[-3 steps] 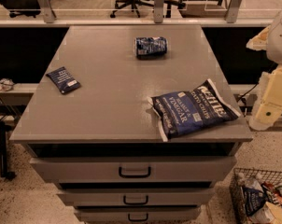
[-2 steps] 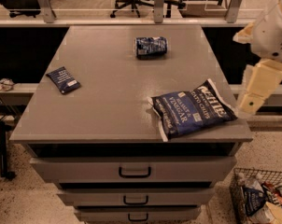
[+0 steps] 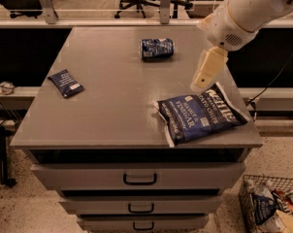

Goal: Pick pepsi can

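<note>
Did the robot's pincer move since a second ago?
Yes. The pincer moved left. Before, it hung off the right edge of the table, beside the chip bag. Now it hovers over the table by the bag's far edge, nearer the pepsi can.

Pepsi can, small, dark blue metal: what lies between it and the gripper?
Camera view: only bare grey tabletop between the can and cream gripper hovering rightward.
</note>
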You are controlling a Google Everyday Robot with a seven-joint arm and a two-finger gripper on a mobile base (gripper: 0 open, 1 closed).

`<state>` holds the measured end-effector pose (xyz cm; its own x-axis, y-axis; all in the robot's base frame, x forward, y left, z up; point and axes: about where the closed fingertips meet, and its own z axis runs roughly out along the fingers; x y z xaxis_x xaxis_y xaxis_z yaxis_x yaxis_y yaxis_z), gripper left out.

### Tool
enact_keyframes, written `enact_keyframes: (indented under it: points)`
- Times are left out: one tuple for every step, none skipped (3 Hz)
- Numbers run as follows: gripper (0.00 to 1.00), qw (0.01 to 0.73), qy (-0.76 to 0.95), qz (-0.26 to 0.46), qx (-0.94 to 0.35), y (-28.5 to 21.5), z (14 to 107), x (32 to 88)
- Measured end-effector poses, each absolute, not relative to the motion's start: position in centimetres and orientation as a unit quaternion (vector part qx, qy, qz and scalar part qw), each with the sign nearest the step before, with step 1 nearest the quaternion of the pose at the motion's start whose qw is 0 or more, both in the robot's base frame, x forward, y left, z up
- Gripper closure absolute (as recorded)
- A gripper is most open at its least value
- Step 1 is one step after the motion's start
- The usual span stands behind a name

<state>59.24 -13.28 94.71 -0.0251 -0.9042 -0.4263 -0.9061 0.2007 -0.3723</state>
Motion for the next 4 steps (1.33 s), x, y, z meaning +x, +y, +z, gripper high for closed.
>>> enact_keyframes:
  points:
    - [0.0, 0.296, 0.716, 0.002, -0.632, -13.3, 94.7, 59.2]
    - [0.0, 0.324, 0.716, 0.011, -0.619, -12.5, 94.2, 61.0]
    - [0.0, 0.364, 0.718, 0.023, -0.593, -11.2, 93.2, 64.6]
    - [0.0, 0.399, 0.714, 0.029, -0.574, -9.7, 92.4, 68.7]
